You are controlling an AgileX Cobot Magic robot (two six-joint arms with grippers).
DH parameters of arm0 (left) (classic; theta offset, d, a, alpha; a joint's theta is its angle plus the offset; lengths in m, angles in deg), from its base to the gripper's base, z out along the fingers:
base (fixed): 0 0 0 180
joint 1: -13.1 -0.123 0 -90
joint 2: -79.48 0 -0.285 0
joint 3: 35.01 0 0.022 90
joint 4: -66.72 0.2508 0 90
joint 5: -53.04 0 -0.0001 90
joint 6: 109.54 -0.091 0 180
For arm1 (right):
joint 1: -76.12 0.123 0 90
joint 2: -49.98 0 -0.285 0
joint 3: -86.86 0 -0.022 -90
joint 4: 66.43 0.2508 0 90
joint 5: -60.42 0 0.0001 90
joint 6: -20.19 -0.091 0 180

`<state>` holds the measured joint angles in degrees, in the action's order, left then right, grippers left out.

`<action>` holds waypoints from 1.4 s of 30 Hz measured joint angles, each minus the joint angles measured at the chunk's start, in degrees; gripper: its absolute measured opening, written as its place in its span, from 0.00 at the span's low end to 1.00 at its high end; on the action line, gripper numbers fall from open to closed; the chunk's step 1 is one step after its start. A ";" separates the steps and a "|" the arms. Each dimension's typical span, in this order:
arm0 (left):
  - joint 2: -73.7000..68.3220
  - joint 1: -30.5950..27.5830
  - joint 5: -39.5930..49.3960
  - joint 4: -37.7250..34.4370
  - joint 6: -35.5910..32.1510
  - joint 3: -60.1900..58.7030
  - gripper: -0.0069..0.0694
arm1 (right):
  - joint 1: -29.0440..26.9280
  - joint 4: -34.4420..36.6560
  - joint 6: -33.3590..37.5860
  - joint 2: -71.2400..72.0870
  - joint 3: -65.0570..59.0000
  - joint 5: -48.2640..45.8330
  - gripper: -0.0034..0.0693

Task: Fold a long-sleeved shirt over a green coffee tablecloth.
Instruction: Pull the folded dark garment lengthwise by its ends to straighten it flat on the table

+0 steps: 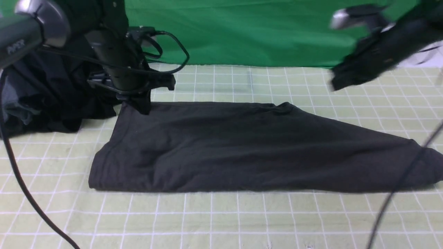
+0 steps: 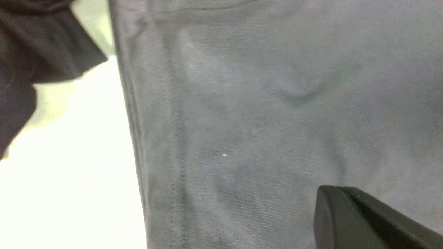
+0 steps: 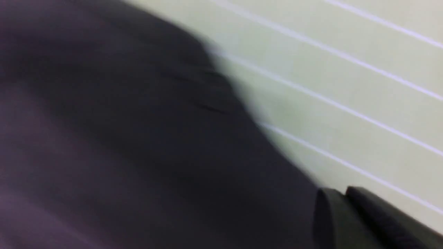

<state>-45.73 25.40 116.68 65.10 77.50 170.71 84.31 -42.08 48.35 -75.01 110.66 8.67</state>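
Charcoal-grey cotton, the long-sleeved shirt [image 1: 221, 148] lies flat in the middle of the worktop on the green coffee tablecloth [image 1: 221, 218], a pale yellow-green cloth with thin white grid lines. The shirt is already folded into a long band running left to right, squared at its left end and tapering to a point at its right end.

The left gripper [image 1: 140, 105] is raised above the shirt's far left corner. Its wrist view shows closed black fingertips [image 2: 363, 221] over plain fabric, right of the stitched hem, but I cannot tell whether they are clenched on the cloth. The right gripper [image 1: 337, 82] hangs high above the far right of the tablecloth, blurred, and it is nearly shut.

A heap of darker garments [image 1: 52, 97] sits just beside the shirt's left end, in front of a plain green backdrop [image 1: 259, 31].

The step in hand looks like taking hold for the next fold. To do it well, the left gripper should pinch every layer at that corner, lift only slightly, keep the edge taut, and stay clear of the neighbouring heap.
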 joint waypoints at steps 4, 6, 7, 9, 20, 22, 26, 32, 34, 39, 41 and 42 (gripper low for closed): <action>-2.36 -0.25 0.85 -0.59 -0.18 -1.84 0.09 | 4.35 1.60 1.11 -6.97 0.00 2.87 0.04; -3.50 -0.25 0.93 -0.64 -0.18 -3.16 0.09 | 5.49 1.60 1.23 -9.00 0.00 4.17 0.04; -4.24 -0.25 0.38 -0.70 -0.40 -4.61 0.09 | 6.62 1.65 1.30 -10.80 -0.05 5.95 0.04; -4.69 -0.25 -1.43 -0.65 -0.41 -7.05 0.09 | 7.87 1.71 1.34 -12.32 -0.05 8.91 0.04; -3.93 -0.25 -4.92 -0.70 0.28 -10.35 0.09 | 8.27 1.89 -0.02 -14.06 0.20 27.22 0.06; -3.59 -0.25 -4.98 -0.65 0.28 -10.63 0.09 | 7.50 1.20 -0.18 -13.87 1.29 24.58 0.07; -1.37 -0.43 -4.13 -0.02 0.28 -11.24 0.09 | 4.95 -3.78 -0.80 -10.19 4.03 10.81 0.07; 5.35 -0.44 -6.40 1.62 1.74 -16.05 0.09 | -3.21 -7.22 -4.90 0.36 5.54 -8.84 0.07; 9.12 -0.44 -9.63 1.02 2.50 -21.13 0.09 | -8.58 -8.48 -7.94 3.50 4.78 -14.68 0.08; 13.46 -0.37 -18.24 -9.37 -2.42 -31.41 0.09 | -18.25 -13.86 -14.46 6.75 -4.58 -17.13 0.18; 13.83 -0.26 -20.63 -11.81 -4.42 -33.36 0.09 | -20.53 -14.97 -15.46 6.80 -7.76 -16.64 0.30; 13.87 -0.26 -21.23 -11.92 -4.53 -34.28 0.09 | -21.54 -15.34 -15.76 6.74 -9.25 -15.68 0.38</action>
<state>-31.86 25.14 95.45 53.19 72.97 136.44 62.78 -57.42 32.59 -68.27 101.40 -7.01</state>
